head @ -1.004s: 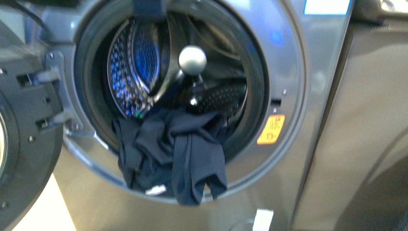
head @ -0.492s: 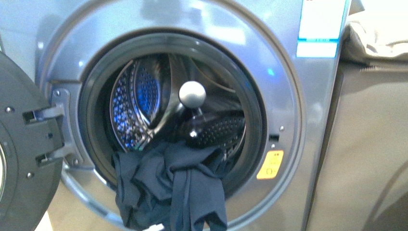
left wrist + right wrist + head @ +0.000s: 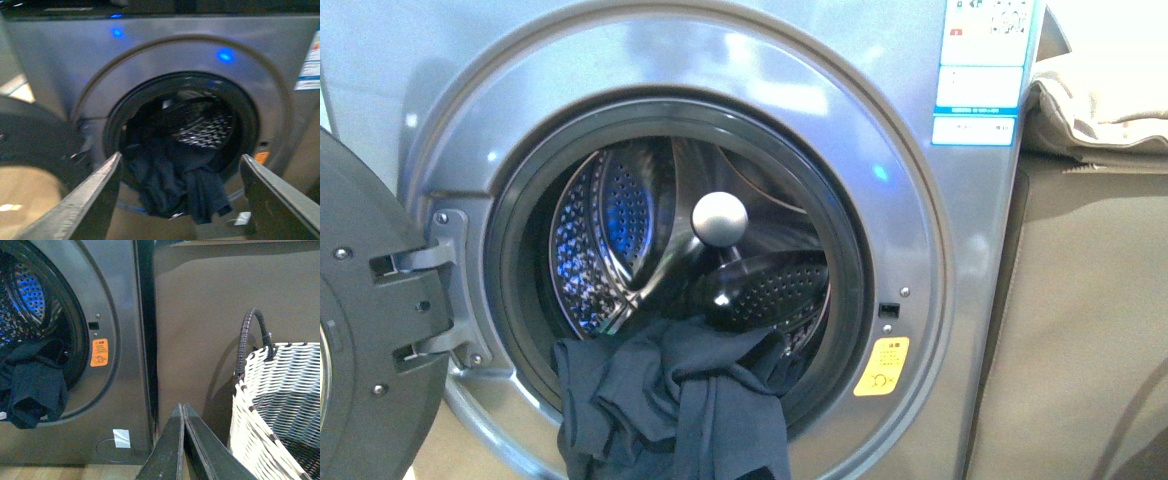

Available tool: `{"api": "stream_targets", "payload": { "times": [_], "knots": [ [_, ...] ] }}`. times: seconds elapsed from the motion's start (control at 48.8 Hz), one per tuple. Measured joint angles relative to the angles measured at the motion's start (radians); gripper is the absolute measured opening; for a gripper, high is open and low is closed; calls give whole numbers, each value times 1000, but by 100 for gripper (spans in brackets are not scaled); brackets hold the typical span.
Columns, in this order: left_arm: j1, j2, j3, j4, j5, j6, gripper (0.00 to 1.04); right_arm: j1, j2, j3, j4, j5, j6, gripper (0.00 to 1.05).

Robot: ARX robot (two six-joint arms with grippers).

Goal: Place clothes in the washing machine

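Observation:
The silver-grey washing machine (image 3: 940, 300) stands with its dark grey door (image 3: 370, 330) swung open to the left. The dark navy clothes (image 3: 675, 405) hang half out over the lower rim of the porthole, partly inside the steel drum (image 3: 610, 240). They also show in the left wrist view (image 3: 175, 182) and the right wrist view (image 3: 32, 382). My left gripper (image 3: 180, 165) is open and empty, some way in front of the porthole, its fingers either side of the clothes in view. My right gripper (image 3: 183, 407) is shut and empty, low beside the machine's right edge.
A tan-covered box (image 3: 1080, 320) stands right of the machine with a beige folded cloth (image 3: 1100, 100) on top. A white woven basket (image 3: 280, 405) with a dark handle stands close to my right gripper. A yellow warning sticker (image 3: 882, 366) sits beside the porthole.
The front view has shifted so the machine sits lower in the picture, and the clothes' lower end with its white tag has dropped out of view. The clothes hang as before.

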Motion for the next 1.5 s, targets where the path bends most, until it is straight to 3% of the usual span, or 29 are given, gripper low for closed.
{"api": "stream_targets", "payload": {
  "times": [0.123, 0.348, 0.471, 0.553, 0.656, 1.496],
  "knots": [
    [114, -131, -213, 66, 52, -10, 41, 0, 0, 0, 0, 0, 0, 2],
    [204, -283, -393, 75, 151, -18, 3, 0, 0, 0, 0, 0, 0, 2],
    [266, -352, -468, 95, 208, -21, 4, 0, 0, 0, 0, -2, 0, 2],
    [370, -377, -510, 102, 340, -21, 4, 0, 0, 0, 0, -2, 0, 2],
    [421, -403, -549, 116, 346, -21, 4, 0, 0, 0, 0, -2, 0, 2],
    [423, -538, -723, 162, 357, -21, 4, 0, 0, 0, 0, -1, 0, 2]
  ]
}}
